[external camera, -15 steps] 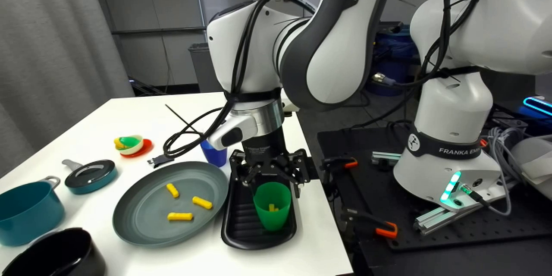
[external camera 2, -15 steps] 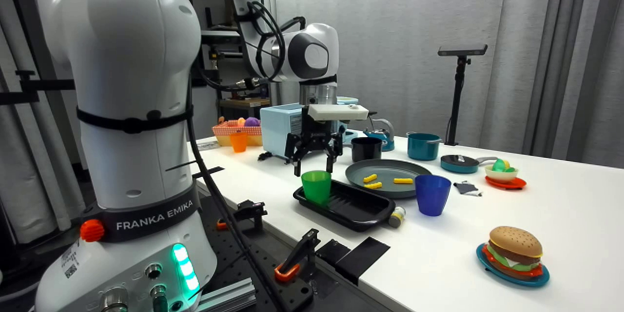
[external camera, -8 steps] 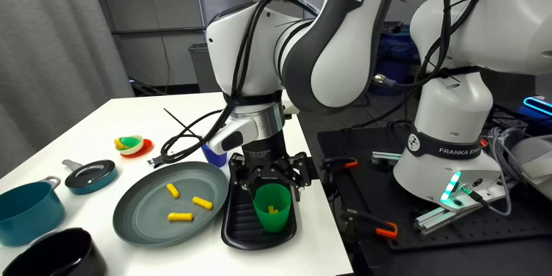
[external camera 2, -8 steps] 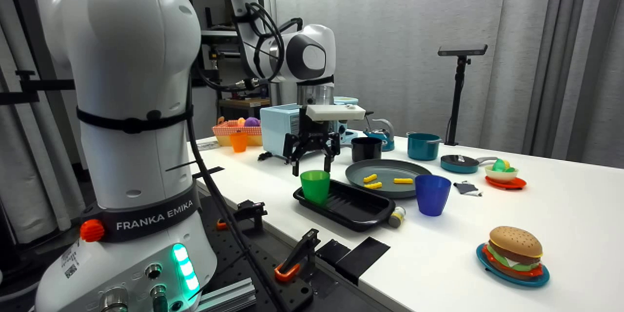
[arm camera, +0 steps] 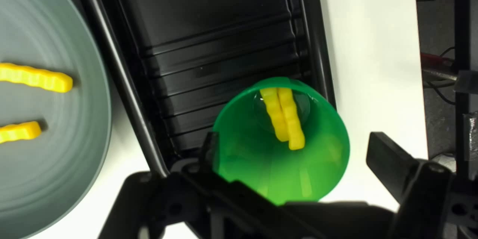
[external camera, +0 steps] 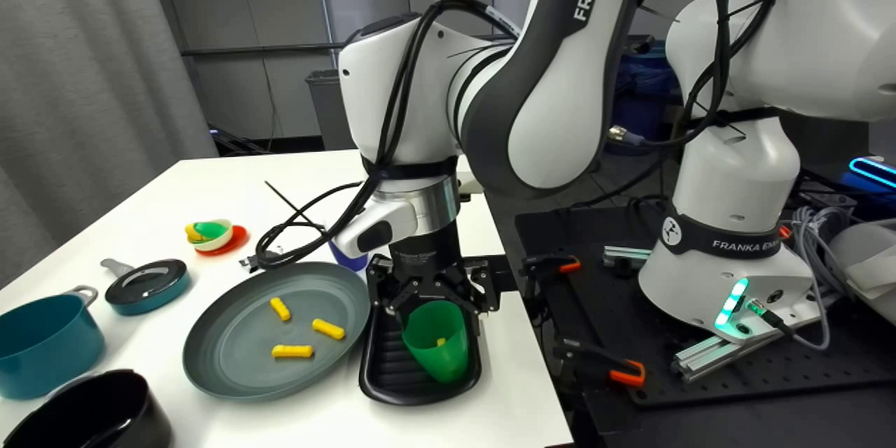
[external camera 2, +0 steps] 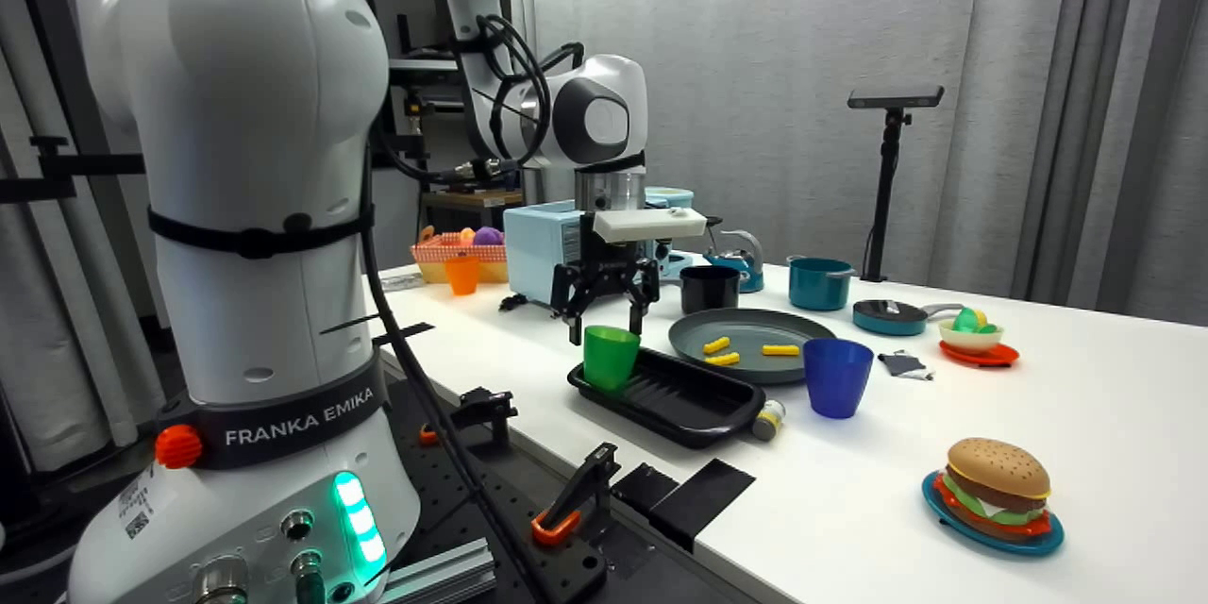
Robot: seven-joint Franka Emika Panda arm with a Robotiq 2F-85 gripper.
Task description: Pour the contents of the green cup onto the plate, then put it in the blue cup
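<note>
Tabletop [external camera: 514, 399]: green cup [external camera: 446, 360] newly tilted

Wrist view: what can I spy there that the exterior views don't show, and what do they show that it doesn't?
Only the wrist view shows two yellow sticks side by side inside the green cup; an exterior view catches just a yellow bit there.
Only the exterior views show the blue cup, the teal pot and all three yellow sticks on the plate.
All share the green cup, the plate, the black tray and the open pincer.
</note>
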